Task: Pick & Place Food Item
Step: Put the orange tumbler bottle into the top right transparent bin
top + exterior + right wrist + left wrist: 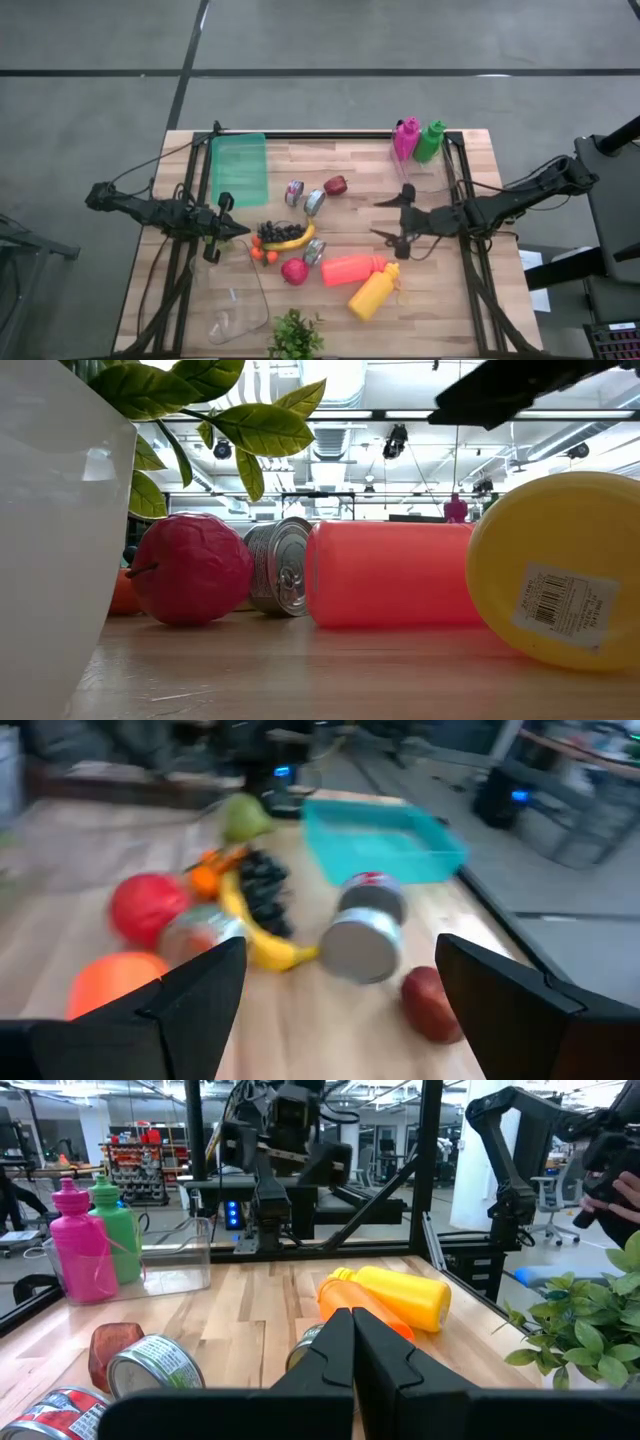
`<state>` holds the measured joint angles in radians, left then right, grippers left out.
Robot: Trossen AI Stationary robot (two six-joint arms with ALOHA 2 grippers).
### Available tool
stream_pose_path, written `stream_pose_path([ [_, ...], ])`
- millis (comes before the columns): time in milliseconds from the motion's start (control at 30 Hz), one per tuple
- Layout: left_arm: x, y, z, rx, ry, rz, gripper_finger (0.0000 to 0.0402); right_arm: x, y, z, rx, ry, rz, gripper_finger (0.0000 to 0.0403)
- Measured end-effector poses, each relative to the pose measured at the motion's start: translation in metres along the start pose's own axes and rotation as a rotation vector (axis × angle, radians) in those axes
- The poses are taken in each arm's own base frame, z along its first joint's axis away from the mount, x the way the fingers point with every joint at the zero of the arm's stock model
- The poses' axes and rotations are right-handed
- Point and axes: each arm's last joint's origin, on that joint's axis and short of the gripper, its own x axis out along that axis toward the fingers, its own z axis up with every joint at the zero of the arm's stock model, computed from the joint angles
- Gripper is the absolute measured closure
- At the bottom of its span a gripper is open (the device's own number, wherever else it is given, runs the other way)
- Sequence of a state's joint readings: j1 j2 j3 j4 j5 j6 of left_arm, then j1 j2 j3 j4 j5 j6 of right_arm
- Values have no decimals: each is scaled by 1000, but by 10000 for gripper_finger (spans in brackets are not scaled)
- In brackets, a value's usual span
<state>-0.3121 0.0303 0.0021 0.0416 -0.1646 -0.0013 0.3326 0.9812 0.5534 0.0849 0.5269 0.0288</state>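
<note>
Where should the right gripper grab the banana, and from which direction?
Grip the banana across its curved middle, coming straight down from above. It lies flat on the table, with grapes against its inner curve and a can by its tip, so only the mid-body seems free. The right gripper is open wide enough.

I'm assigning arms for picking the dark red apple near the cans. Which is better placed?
Probably the right: its open gripper faces the dark red apple with bare table between. The left gripper is shut, beyond the cans.
</note>
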Motion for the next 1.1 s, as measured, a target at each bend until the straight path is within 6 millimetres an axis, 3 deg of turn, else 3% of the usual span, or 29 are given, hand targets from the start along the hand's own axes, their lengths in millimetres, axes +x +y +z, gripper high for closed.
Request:
stream_pose_path([
  [500, 0, 0, 0, 0, 0, 0, 402, -6, 1, -33, 143, 123, 18, 79],
  [1100, 0, 0, 0, 0, 1, 0, 402, 17, 23, -63, 172, 369, 248, 79],
])
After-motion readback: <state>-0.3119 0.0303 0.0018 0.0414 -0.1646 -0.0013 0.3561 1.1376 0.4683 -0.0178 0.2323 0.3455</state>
